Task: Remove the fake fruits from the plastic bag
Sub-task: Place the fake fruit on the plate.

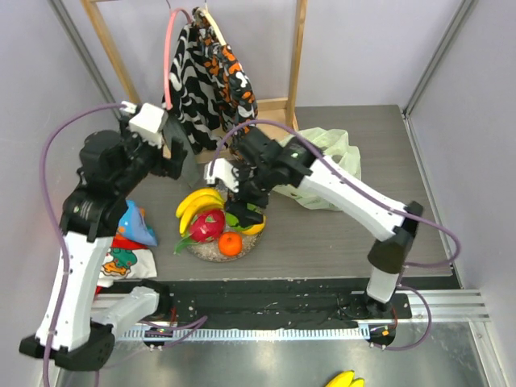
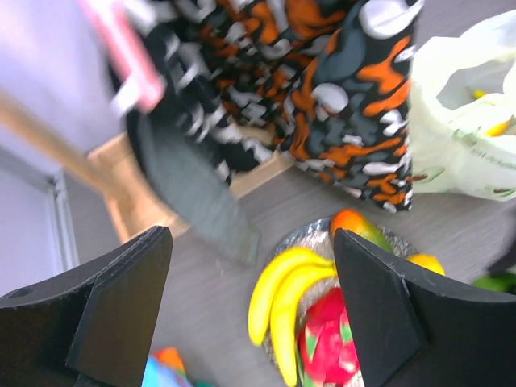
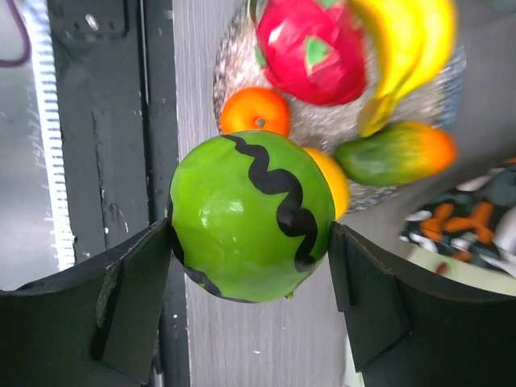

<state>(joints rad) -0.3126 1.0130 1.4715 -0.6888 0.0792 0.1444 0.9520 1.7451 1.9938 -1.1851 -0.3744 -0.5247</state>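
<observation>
My right gripper (image 1: 247, 208) is shut on a round green fruit with a black zigzag stripe (image 3: 250, 218) and holds it above the near right rim of a silvery plate (image 1: 203, 251). On the plate lie a yellow banana bunch (image 1: 196, 203), a pink dragon fruit (image 1: 208, 226), an orange (image 1: 230, 243), a red-green mango (image 3: 395, 153) and a lemon (image 3: 336, 184). The pale-green plastic bag (image 1: 330, 157) lies crumpled behind the right arm, with something yellow inside it (image 2: 496, 127). My left gripper (image 1: 173, 151) is open and empty, in the air behind and left of the plate.
A black-orange-white cloth (image 1: 211, 72) hangs on a wooden rack at the back. Colourful soft items (image 1: 133, 234) lie at the left table edge. A black rail (image 1: 266, 302) runs along the near edge. Another banana bunch (image 1: 343, 379) lies below the table.
</observation>
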